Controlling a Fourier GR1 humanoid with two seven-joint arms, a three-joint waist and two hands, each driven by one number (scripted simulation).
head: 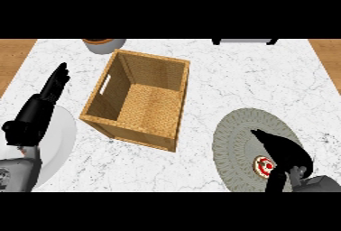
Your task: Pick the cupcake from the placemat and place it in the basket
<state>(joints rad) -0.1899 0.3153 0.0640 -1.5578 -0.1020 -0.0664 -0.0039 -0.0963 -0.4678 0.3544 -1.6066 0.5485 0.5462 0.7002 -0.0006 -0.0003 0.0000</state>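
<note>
White marble bench [246, 81] with wood floor showing past both side edges. From my feed, the wicker basket [136, 100] sits left of centre, turned a bit off square, nothing inside, a slot handle in its left wall. The round grey placemat [243, 135] is at lower right, well apart from the basket. The cupcake [263, 166] is on the placemat's lower right part, red and white top visible, partly hidden by my right hand [283, 151]. That hand is over it, fingers stretched out past the cupcake's upper side and thumb low on its right side; I can't tell if there's contact or a hold. Left hand [43, 106] at the left edge, fingers straight and together, pointing up, holding nothing. A bowl [103, 44] and a dark object [245, 41] are cut off at the top edge.
</note>
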